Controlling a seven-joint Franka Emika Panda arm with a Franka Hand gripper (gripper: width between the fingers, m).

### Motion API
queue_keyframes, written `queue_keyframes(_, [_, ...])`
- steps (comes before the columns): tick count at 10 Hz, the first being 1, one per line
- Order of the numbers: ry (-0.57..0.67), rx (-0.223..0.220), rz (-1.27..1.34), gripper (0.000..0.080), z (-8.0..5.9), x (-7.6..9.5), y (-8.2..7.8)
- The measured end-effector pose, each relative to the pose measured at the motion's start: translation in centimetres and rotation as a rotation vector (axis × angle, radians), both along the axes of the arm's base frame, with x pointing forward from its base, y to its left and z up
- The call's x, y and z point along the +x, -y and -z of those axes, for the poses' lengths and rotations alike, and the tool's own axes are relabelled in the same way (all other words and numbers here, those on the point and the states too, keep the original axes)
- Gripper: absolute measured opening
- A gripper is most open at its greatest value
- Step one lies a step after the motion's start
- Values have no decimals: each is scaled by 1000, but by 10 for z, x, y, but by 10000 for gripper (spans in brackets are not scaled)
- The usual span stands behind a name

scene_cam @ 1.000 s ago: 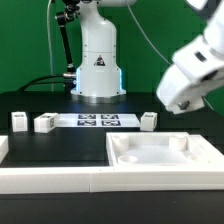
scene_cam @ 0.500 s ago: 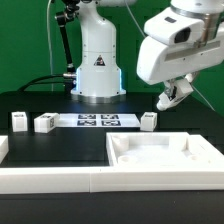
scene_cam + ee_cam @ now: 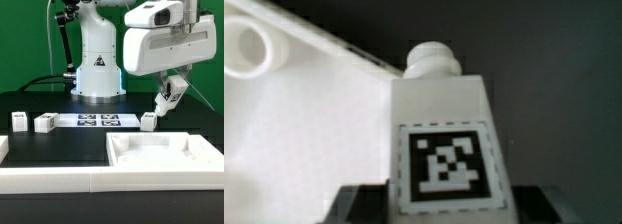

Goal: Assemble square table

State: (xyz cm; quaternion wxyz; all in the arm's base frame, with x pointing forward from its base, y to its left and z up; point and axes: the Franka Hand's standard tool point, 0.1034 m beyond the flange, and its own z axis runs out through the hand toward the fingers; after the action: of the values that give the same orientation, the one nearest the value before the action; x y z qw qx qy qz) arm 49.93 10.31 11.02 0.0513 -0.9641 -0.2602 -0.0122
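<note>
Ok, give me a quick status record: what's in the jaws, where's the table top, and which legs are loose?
gripper: jaws shut on one leg, held in the air
held leg: tag faces the wrist camera
table top: flat on the black surface, exterior view's lower right; no leg seen fitted
loose legs: three; two left of the marker board, one right of it
</note>
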Motion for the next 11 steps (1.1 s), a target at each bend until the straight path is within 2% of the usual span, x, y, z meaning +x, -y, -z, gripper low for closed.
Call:
queue_keyframes(1, [63,16,7,290,1,4,4])
queue_keyframes(2, [61,16,8,290,3,3,4])
queue_keyframes(3, [64,22,9,290,3,12,2])
queue_keyframes(4, [55,30,8,290,2,23,-2])
queue_keyframes(6, [54,45,23,290,-9,57,2])
queue_keyframes(11, [28,49,58,290,-10,56,3])
